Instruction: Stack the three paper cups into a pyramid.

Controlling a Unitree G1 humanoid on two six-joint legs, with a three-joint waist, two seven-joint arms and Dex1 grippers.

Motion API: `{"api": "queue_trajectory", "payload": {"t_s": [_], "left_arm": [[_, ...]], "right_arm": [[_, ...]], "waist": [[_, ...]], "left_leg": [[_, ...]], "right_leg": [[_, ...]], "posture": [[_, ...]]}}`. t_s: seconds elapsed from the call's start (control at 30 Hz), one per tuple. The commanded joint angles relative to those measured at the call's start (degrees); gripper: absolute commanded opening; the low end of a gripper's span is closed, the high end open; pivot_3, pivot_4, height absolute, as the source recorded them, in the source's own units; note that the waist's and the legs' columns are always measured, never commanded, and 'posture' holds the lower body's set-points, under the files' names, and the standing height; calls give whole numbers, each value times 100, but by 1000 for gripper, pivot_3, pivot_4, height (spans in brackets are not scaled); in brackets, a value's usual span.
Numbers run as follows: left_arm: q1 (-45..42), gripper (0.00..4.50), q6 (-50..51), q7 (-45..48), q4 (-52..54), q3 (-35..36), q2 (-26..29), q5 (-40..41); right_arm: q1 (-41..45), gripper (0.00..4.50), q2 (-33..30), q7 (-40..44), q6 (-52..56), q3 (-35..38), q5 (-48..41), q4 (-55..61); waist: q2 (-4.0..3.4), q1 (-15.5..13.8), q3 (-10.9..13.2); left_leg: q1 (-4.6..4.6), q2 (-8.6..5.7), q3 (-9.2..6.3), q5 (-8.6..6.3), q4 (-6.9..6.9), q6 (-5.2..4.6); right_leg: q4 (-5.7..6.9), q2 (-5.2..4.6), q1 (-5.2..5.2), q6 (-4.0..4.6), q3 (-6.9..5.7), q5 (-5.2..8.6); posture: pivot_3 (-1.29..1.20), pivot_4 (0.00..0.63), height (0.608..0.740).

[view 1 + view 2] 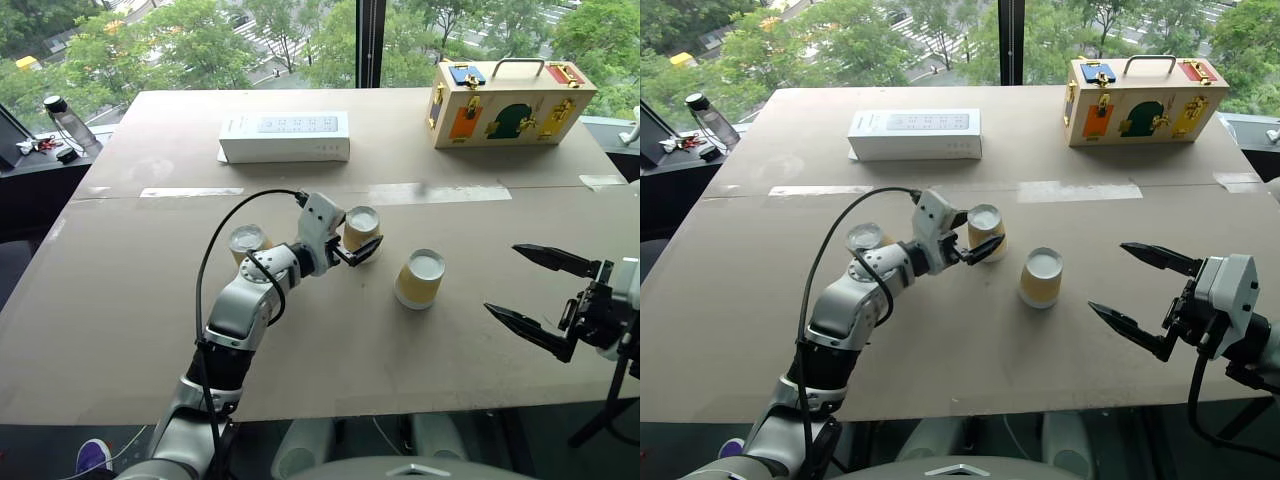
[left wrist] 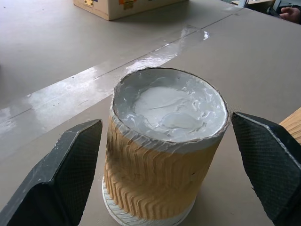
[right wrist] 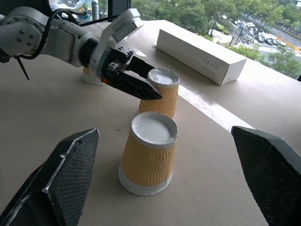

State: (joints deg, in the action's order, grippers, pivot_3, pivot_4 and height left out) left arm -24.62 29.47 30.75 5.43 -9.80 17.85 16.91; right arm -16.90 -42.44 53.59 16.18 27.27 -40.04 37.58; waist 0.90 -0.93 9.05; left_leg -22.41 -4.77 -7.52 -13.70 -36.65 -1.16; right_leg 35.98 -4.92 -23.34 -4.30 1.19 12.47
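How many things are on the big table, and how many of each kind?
Yellow-orange ribbed paper cups, upside down: 3
White rectangular cardboard box: 1
Wooden box with coloured latches and a handle: 1
Total: 5

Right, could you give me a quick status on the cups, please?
Left gripper open around middle cup, not gripping. Right gripper open, off to the side. All three cups apart, upside down.
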Motion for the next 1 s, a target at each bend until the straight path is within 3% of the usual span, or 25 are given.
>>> {"api": "queue_trajectory", "payload": {"t_s": [0.03,0.1,0.23,0.37,0.53,1.0], "left_arm": [[-68,3687,-285,50,119,77,-57,-52],[-43,2829,-398,177,184,85,-8,-55],[87,2829,-414,544,517,317,141,310],[573,2829,101,1566,1384,529,845,1166],[869,2829,-34,2109,1517,484,1336,1263],[743,2829,-780,2039,873,-80,1018,423]], "right_arm": [[-8,4500,-79,11,-24,143,-108,238],[-35,4500,-84,41,-57,154,-104,244],[-96,4500,-50,84,-116,146,-112,241],[-178,4500,5,215,-225,96,-79,162],[-254,4500,44,337,-331,-4,-37,98],[-643,4500,40,699,-648,224,17,-55]], "waist": [[0,0,0],[0,1,0],[0,8,0],[-2,34,-1],[-3,-18,-1],[-2,4,-1]], "left_leg": [[-1,0,-1,-1,-2,-2],[-2,0,-1,-4,-5,-7],[-2,0,0,-4,-8,-7],[-2,3,2,-3,-7,-5],[-2,1,-3,-13,-11,-22],[1,0,-3,-14,-18,-24]], "right_leg": [[0,0,0,0,0,0],[1,0,0,-1,-1,-1],[1,0,0,-2,-1,-1],[2,1,-2,-2,3,-1],[2,-1,1,-2,-2,-1],[2,-2,10,-3,-3,-2]], "posture": [[0,150,740],[0,150,740],[0,150,740],[0,150,740],[0,150,740],[0,150,740]]}}
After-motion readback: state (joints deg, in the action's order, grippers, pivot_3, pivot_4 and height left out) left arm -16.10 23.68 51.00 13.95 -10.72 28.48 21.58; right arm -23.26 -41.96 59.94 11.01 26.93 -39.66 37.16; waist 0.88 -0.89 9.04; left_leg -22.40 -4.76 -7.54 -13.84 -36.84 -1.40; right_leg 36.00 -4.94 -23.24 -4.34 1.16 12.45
